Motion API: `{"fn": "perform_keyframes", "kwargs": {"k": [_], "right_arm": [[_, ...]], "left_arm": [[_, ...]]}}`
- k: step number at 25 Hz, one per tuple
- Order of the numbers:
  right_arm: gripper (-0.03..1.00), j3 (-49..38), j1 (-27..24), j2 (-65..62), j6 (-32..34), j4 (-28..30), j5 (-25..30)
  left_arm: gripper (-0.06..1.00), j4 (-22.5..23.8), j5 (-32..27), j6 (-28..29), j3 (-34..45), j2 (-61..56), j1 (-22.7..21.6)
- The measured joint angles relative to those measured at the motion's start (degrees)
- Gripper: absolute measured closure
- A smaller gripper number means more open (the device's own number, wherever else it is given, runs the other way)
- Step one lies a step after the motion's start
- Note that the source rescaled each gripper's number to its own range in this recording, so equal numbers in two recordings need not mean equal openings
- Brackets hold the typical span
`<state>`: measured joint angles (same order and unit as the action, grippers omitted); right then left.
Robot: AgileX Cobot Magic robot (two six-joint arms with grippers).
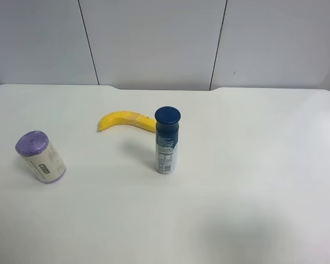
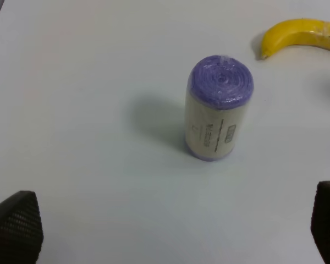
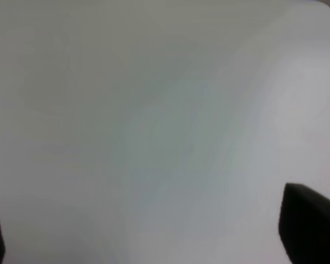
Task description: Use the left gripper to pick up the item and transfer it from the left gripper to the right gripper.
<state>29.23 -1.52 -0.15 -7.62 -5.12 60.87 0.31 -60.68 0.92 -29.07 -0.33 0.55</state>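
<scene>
The item (image 1: pixel 40 156), a stubby cream canister with a purple lid and purple bottom rim, stands upright on the white table at the exterior high view's left. It also shows in the left wrist view (image 2: pixel 218 108), ahead of the left gripper (image 2: pixel 168 234). The left gripper's two black fingertips (image 2: pixel 15 225) are spread wide at the frame corners, open and empty, short of the item. The right gripper (image 3: pixel 154 236) shows only two black fingertips (image 3: pixel 308 228) spread wide over bare table, open and empty. Neither arm shows in the exterior high view.
A tall bottle (image 1: pixel 166 140) with a dark blue cap stands near the table's middle. A yellow banana (image 1: pixel 125 120) lies just behind it, and its tip shows in the left wrist view (image 2: pixel 302 35). A grey panelled wall (image 1: pixel 154 38) runs behind the table.
</scene>
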Motion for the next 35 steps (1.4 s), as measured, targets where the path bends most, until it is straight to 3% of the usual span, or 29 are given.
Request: {"fn": "perform_keyframes", "kwargs": {"k": [31,35], "right_arm": [[-0.03,0.0,0.0,0.0,0.0,0.0,0.0],[-0.03,0.0,0.0,0.0,0.0,0.0,0.0]], "left_arm": [[-0.06,0.0,0.0,0.0,0.0,0.0,0.0],[-0.06,-0.3,-1.5,0.0,-1.4,4.2,0.0]]}}
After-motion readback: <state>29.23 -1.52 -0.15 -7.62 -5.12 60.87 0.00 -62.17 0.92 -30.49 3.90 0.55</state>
